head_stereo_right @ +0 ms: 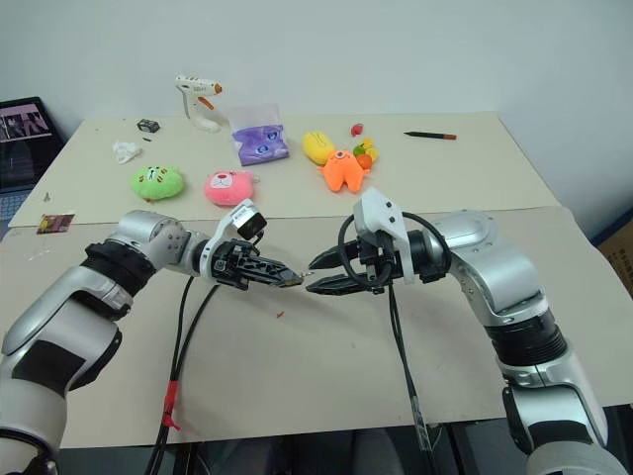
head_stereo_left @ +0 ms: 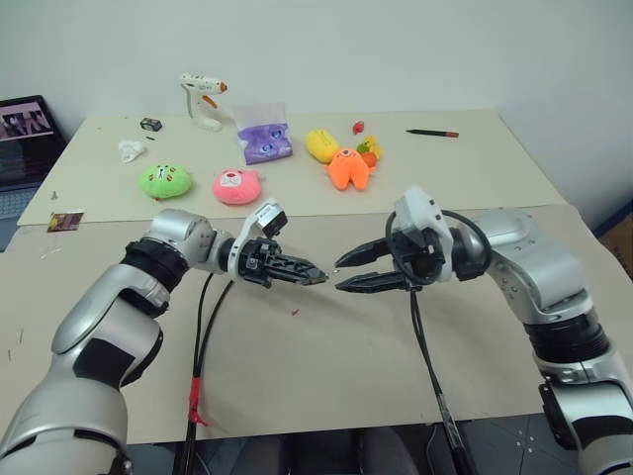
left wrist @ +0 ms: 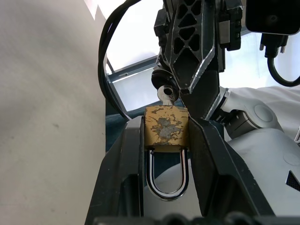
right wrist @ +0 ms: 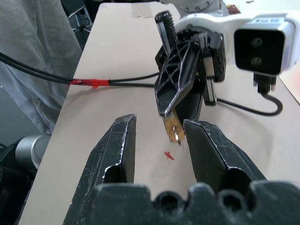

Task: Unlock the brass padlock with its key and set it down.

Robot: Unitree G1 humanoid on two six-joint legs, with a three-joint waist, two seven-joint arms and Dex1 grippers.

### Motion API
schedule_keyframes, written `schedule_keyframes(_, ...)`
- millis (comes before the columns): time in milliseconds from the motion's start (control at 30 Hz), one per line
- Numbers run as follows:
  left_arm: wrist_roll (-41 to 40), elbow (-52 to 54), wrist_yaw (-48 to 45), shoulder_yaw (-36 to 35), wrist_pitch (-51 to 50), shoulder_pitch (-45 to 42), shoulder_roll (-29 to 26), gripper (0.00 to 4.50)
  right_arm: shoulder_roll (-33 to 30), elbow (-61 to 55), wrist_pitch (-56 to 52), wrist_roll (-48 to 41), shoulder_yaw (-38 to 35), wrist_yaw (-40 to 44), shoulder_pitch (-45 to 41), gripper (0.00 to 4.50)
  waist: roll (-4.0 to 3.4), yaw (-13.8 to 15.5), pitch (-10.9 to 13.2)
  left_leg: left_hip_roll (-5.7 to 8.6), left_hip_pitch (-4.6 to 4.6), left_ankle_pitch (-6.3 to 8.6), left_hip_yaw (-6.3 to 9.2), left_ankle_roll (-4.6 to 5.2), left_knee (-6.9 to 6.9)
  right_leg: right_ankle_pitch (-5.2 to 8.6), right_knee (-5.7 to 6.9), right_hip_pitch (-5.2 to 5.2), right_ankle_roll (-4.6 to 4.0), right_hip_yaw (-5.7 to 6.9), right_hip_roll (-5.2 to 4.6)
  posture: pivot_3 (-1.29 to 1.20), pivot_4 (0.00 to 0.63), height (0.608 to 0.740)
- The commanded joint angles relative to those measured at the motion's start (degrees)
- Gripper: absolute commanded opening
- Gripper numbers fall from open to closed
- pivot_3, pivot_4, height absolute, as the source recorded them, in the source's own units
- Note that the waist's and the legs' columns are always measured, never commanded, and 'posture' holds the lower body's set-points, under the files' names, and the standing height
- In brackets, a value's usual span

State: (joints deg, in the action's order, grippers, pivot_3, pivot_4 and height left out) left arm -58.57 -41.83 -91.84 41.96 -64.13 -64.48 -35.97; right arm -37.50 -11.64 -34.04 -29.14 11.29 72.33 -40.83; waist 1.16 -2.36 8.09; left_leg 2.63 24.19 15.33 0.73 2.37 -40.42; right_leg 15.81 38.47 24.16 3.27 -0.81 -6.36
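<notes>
Left wrist view: my left gripper point(left wrist: 165, 154) clamps the scuffed brass padlock point(left wrist: 166, 129) w/ silver shackle, keyway facing outward so the small silvery key point(left wrist: 167, 95) stuck in it is reachable. My right gripper point(right wrist: 159, 140) stands apart around the key end, prob. regripping to turn. Below: beige tabletop point(head_stereo_left: 326, 376), plush toys at the back, white wall.

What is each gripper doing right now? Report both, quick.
Left gripper: shut on the small brass padlock with a silver shackle, silvery key in it.
Right gripper: open, holding nothing.
</notes>
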Motion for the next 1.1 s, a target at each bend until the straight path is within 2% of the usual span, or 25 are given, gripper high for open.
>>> schedule_keyframes(33,-0.91,0.80,-0.66,-0.35,-0.19,-1.41,-0.17,0.84,0.71,-0.22,0.61,-0.26,-0.84,-0.39,-1.63,2.12,0.00,-0.01,0.00,0.00,0.00,0.00,0.00,0.00,0.00,0.00,0.01,0.00,0.00,0.00,0.00,0.00,0.150,0.740)
schedule_keyframes(867,-0.81,0.42,-0.66,-0.53,-1.57,-3.02,-0.91,0.84,6.31,5.38,6.55,3.85,0.83,-0.41,-0.47,2.12,0.00,-0.07,0.00,0.02,-0.01,-0.01,0.01,-0.02,-0.01,0.00,0.09,0.02,0.00,0.00,0.00,0.00,0.150,0.740)
schedule_keyframes(967,-0.84,0.45,-0.66,-0.54,-1.64,-3.12,-0.96,0.84,6.69,5.73,6.81,3.96,0.68,-0.60,-0.25,1.47,0.00,-0.08,0.00,0.02,-0.01,-0.01,0.01,-0.02,-0.01,0.00,0.09,0.02,0.00,0.00,0.00,0.00,0.150,0.740)
schedule_keyframes(1067,-0.89,0.43,-0.66,-0.55,-1.68,-3.21,-1.02,0.84,6.83,5.59,7.27,4.25,0.83,-0.59,0.32,0.40,0.00,-0.08,0.00,0.03,-0.02,-0.01,0.01,-0.03,-0.01,0.00,0.10,0.03,0.00,0.00,0.00,0.00,0.150,0.740)
schedule_keyframes(1100,-0.88,0.39,-0.66,-0.54,-1.68,-3.23,-1.02,0.84,6.86,5.57,7.37,4.26,0.84,-0.60,0.41,0.23,0.00,-0.08,0.00,0.03,-0.02,-0.01,0.01,-0.02,-0.01,0.00,0.11,0.03,0.00,0.00,0.00,0.00,0.150,0.740)
